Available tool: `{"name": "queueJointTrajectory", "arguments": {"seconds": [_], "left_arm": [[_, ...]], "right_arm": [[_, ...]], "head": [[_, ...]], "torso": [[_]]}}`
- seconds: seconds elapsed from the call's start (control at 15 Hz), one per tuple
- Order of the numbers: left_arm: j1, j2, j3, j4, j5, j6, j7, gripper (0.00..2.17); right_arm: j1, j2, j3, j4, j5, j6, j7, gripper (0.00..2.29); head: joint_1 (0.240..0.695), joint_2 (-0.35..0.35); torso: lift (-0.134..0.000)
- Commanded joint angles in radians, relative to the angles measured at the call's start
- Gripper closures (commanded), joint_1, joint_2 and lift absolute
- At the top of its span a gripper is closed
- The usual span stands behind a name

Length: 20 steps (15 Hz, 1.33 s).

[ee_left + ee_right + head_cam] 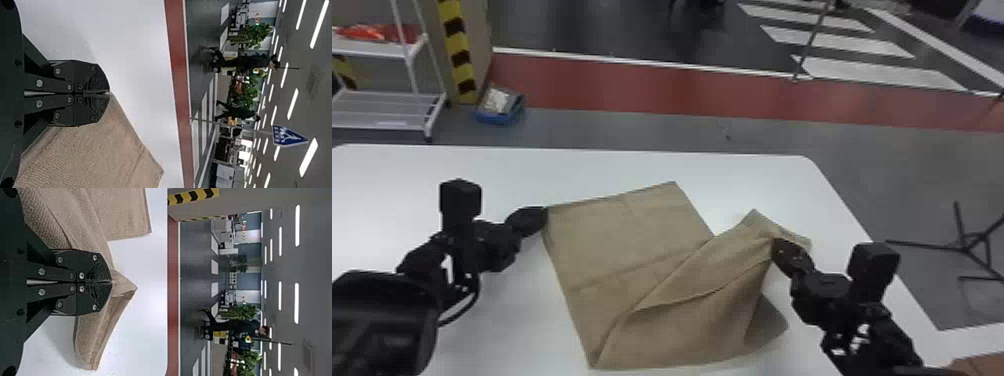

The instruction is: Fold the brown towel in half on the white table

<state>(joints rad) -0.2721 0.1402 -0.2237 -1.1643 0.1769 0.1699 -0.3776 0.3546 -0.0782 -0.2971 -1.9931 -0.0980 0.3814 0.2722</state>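
Note:
The brown towel (632, 240) lies on the white table (507, 170), its left part fairly flat and its right part lifted, twisted and creased. At its upper left corner my left gripper (546, 216) is shut on the cloth. My right gripper (774, 245) is shut on a bunched part of the right side, with a flap sticking out past it. In the left wrist view, the left gripper (109, 92) pinches a corner of the towel (105, 152). In the right wrist view, the right gripper (111, 282) grips gathered towel (121, 286).
Beyond the table's far edge stand a white shelf rack (387, 110) and a blue box (502, 105) on the floor. A black stand (964, 242) is on the floor to the right. Something brown (979, 365) shows at the lower right corner.

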Motion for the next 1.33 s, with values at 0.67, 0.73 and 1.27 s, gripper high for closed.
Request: {"name": "queueJointTrajectory", "arguments": {"seconds": [0.67,0.73,1.27], "left_arm": [[0.268,0.082,0.248,-0.468,0.001,0.161,0.149,2.03],[0.283,0.084,0.262,-0.483,-0.004,0.158,0.169,2.03],[0.366,0.084,0.314,-0.6,0.006,0.121,0.218,2.03]], "right_arm": [[-0.152,0.002,0.03,0.154,0.143,0.106,-0.08,1.21],[-0.16,0.002,0.042,0.157,0.167,0.109,-0.082,1.13],[-0.138,0.0,0.019,0.162,0.175,0.103,-0.067,0.54]], "head": [[0.695,-0.139],[0.695,-0.121],[0.695,-0.074]], "torso": [[-0.123],[-0.123],[-0.123]]}}
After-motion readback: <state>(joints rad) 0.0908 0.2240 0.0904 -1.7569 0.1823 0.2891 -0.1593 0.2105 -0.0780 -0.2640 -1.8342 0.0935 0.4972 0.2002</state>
